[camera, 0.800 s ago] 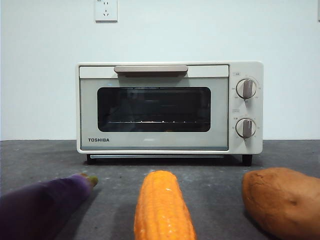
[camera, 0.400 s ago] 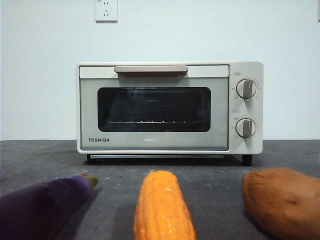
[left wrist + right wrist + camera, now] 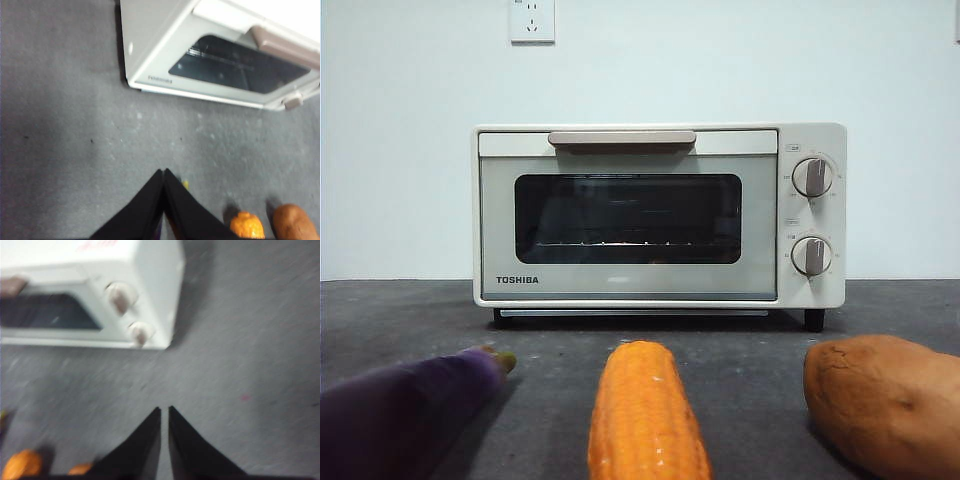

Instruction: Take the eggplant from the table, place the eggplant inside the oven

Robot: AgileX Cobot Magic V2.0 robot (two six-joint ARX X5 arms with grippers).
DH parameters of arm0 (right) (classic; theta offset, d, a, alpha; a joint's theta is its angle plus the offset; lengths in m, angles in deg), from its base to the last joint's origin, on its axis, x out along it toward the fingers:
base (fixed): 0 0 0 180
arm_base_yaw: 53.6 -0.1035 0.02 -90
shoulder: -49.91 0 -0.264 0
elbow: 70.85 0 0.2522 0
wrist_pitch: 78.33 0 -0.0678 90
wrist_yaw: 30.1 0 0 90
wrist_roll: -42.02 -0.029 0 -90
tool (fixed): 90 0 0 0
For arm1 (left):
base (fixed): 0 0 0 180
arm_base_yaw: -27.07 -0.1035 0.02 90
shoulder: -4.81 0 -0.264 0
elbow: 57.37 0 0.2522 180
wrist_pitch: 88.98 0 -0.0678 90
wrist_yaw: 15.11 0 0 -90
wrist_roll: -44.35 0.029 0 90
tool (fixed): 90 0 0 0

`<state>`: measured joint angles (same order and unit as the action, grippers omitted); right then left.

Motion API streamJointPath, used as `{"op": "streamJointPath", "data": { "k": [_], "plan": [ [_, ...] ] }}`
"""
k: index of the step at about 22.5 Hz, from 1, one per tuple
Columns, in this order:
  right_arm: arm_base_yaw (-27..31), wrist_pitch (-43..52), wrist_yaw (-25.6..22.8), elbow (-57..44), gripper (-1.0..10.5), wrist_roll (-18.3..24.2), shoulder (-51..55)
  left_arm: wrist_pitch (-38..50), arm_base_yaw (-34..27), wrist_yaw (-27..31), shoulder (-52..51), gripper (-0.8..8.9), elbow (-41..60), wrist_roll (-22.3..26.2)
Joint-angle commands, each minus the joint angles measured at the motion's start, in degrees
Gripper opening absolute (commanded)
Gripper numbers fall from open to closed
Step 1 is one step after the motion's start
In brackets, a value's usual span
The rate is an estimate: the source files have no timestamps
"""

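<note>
Both end effectors closed, empty (left (image 3: 164,172), right (image 3: 164,410)); eggplant (image 3: 405,410) on table (image 3: 750,350).

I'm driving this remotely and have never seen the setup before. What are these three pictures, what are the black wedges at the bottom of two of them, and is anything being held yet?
One picture is from a low camera at table height, looking at the oven, whose door is shut. In front of it on the table lie the eggplant, a corn cob and a sweet potato.

The other two come from cameras on the robot's two wrists, looking down. The black wedges are each arm's own jaws: the left gripper and the right gripper. Both are pressed nearly together above bare table, so nothing is held. The right wrist picture is blurred. No arm shows in the low view, and the eggplant is untouched.
</note>
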<state>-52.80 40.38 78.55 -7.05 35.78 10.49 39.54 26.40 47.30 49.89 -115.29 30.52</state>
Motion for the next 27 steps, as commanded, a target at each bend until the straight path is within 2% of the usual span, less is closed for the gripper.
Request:
{"op": "streamJointPath", "data": {
  "k": [1,4,5,9,13,15,18,22,27],
  "plan": [
    [0.0,-1.4,2.7,1.5,1.9,1.0,-2.2,0.0,1.0,-0.5,1.6,0.06,-1.9,2.5],
    [-0.5,-2.3,2.2,1.5,3.8,0.9,-4.2,0.0,2.3,-0.5,2.1,0.06,-2.0,2.5],
    [-1.1,-2.3,3.0,1.5,4.0,0.9,-5.0,0.0,2.7,-0.5,2.1,0.06,-2.0,2.5],
    [-2.7,-0.1,6.3,1.5,4.0,-1.7,-6.7,0.0,3.3,-0.5,2.1,0.06,-2.0,2.7],
    [-4.2,3.1,15.3,1.5,4.0,-7.6,-9.2,0.0,3.3,-0.5,2.1,0.06,-2.0,2.7],
    [-7.8,4.3,16.2,1.5,4.0,-11.1,-11.1,0.0,3.3,-0.5,2.1,0.06,-2.0,2.7],
    [-16.2,7.8,14.7,1.5,4.0,-16.1,-14.1,0.0,3.3,-0.5,2.1,0.06,-2.0,2.7],
    [-30.3,13.3,6.3,1.6,4.0,-21.9,-19.5,0.0,3.3,-0.5,2.1,0.06,-2.0,2.7],
    [-45.9,11.3,-2.0,8.9,4.0,-23.5,-30.4,0.0,3.3,-0.5,2.1,0.06,-2.0,2.7]
  ]
}}
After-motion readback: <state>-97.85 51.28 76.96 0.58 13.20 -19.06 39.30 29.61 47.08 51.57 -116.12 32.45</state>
